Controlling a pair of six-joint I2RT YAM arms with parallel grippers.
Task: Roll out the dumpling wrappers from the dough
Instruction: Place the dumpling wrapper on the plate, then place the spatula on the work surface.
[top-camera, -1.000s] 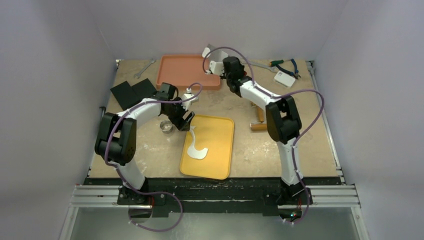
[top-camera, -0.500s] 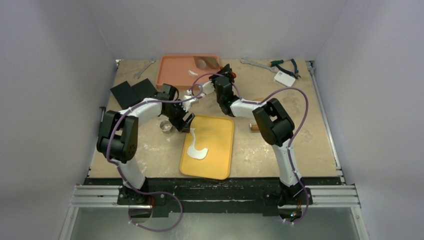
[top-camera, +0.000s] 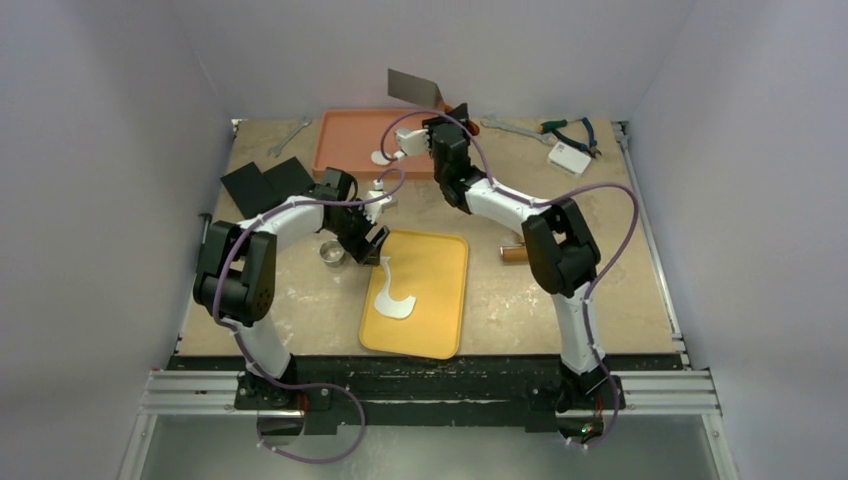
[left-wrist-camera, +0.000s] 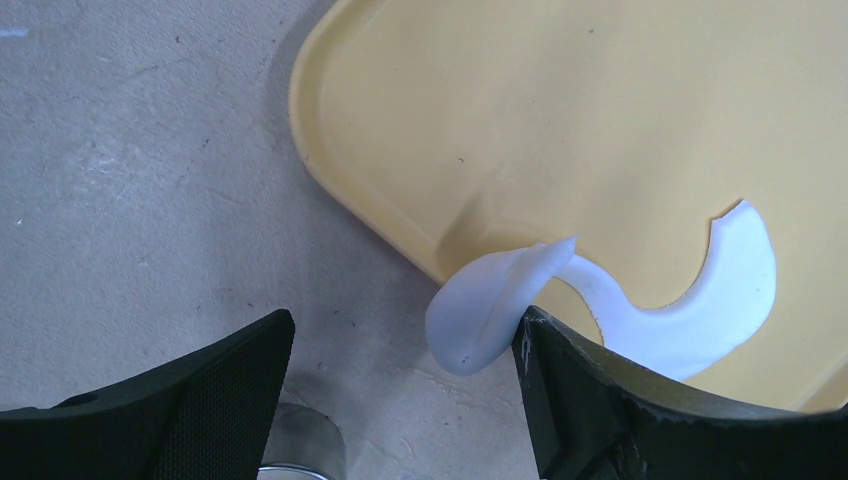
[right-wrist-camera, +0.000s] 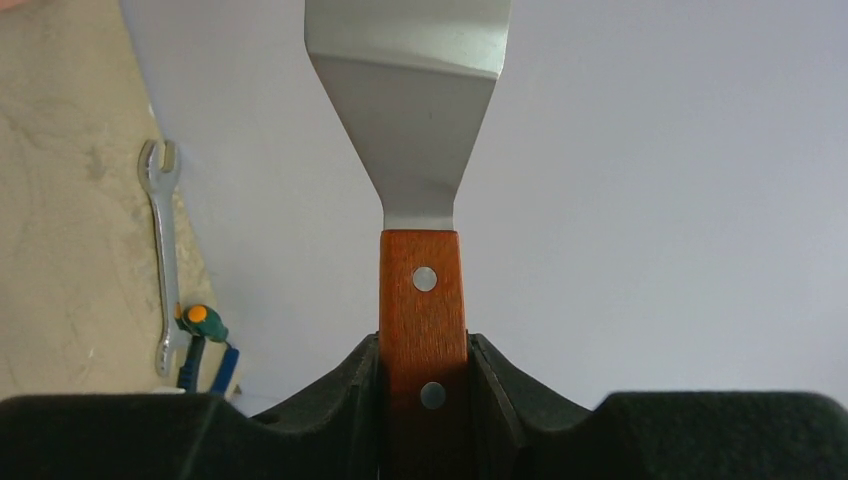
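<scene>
Blade of spatula (right-wrist-camera: 405, 100): bare metal, satin, dull sheen. Its handle (right-wrist-camera: 423, 310): reddish varnished wood, two metal rivets.
Noted wrench (right-wrist-camera: 163, 250): plain grey metal.
Noted yellow tray (left-wrist-camera: 560, 120): smooth plastic, matt.
Noted dough scrap (left-wrist-camera: 640, 315): white, smooth, soft-looking, matt.
Noted bench (left-wrist-camera: 130, 180): rough, scuffed, chalky beige board.
Fingers (left-wrist-camera: 215, 395) of left claw (left-wrist-camera: 403, 335): black, matt, fine mesh texture.

place: robot lab test cell | enclosure: plain white walls (top-camera: 100, 150) left, right and far | bench: scuffed board table (top-camera: 620, 290) on aluminium rail frame (top-camera: 450, 392) | rig: two cabled robot arms (top-camera: 245, 270) at near edge | tools: spanner (top-camera: 510, 127), pliers (top-camera: 570, 128) far right
</scene>
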